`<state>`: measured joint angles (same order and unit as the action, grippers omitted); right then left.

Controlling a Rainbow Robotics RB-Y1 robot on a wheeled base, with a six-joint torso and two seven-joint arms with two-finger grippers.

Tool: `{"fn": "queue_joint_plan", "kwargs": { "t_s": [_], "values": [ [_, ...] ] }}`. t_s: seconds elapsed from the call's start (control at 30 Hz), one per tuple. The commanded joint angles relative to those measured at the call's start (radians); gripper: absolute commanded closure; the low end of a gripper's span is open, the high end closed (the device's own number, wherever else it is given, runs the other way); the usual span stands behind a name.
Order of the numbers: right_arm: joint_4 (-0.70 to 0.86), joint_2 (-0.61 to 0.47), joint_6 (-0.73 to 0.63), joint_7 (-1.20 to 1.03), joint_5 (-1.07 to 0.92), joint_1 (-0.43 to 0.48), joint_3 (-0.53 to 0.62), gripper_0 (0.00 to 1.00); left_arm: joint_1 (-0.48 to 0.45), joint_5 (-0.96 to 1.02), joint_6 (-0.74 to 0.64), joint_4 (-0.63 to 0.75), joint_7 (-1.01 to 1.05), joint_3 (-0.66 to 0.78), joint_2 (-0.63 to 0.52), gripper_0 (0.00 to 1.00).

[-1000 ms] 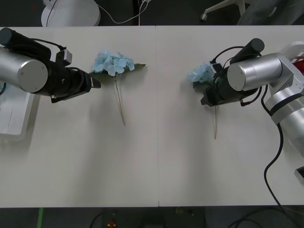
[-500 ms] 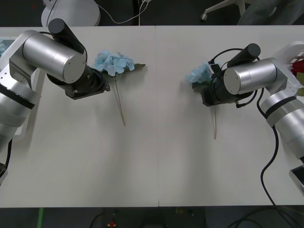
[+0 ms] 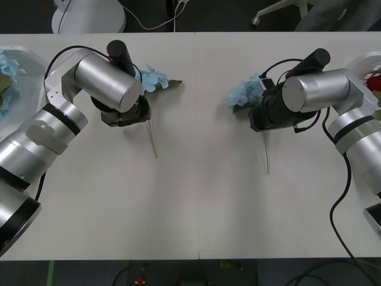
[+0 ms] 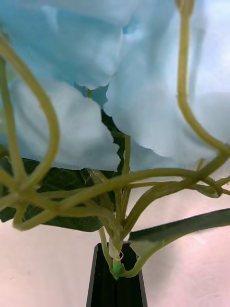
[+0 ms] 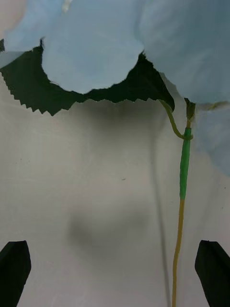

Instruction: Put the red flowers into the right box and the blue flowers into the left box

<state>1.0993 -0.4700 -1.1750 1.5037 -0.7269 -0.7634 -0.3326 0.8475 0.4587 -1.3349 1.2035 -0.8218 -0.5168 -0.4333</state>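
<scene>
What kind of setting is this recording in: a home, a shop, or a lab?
Most likely a lab or office test space. A plain white table carries artificial blue flowers laid out for sorting, cables trail across the dark floor behind it, and a wheeled chair base stands at the back.

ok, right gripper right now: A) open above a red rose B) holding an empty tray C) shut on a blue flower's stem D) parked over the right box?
C. In the right wrist view the right gripper has its black fingers closed around the top of the blue flower stem; the front view puts it at that flower on the table.
</scene>
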Motion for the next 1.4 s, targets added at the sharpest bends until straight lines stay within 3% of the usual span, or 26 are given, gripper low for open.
{"fn": "queue_joint_plan", "kwargs": {
  "t_s": [0.03,0.4,0.63,0.7,0.77,0.83,1.23,1.4],
  "values": [
    [0.04,-0.065,-0.026,0.043,-0.077,-0.067,0.024,1.0,0.053,-0.022,0.03,-0.007,0.015,-0.063,0.013,0.0],
    [0.09,-0.168,-0.074,0.271,-0.477,-0.067,0.119,1.0,0.081,-0.071,0.141,-0.134,0.009,-0.114,0.074,0.0],
    [0.143,-0.193,-0.021,0.406,-0.773,-0.068,0.118,1.0,0.079,-0.107,0.154,-0.148,0.003,-0.138,0.085,0.0],
    [0.154,-0.185,-0.003,0.443,-0.841,-0.07,0.11,1.0,0.079,-0.114,0.155,-0.15,0.003,-0.152,0.085,0.18],
    [0.172,-0.171,0.017,0.492,-0.899,-0.073,0.104,1.0,0.079,-0.121,0.155,-0.153,0.003,-0.166,0.085,0.71],
    [0.183,-0.162,0.028,0.526,-0.924,-0.082,0.104,1.0,0.079,-0.123,0.157,-0.156,0.003,-0.167,0.085,1.0],
    [0.197,-0.093,0.064,0.717,-0.936,-0.163,0.104,1.0,0.079,-0.138,0.146,-0.133,0.006,-0.166,0.061,1.0],
    [0.197,-0.042,0.109,0.75,-0.977,-0.182,0.101,1.0,0.079,-0.141,0.02,0.002,-0.002,-0.163,-0.005,1.0]
  ]
}}
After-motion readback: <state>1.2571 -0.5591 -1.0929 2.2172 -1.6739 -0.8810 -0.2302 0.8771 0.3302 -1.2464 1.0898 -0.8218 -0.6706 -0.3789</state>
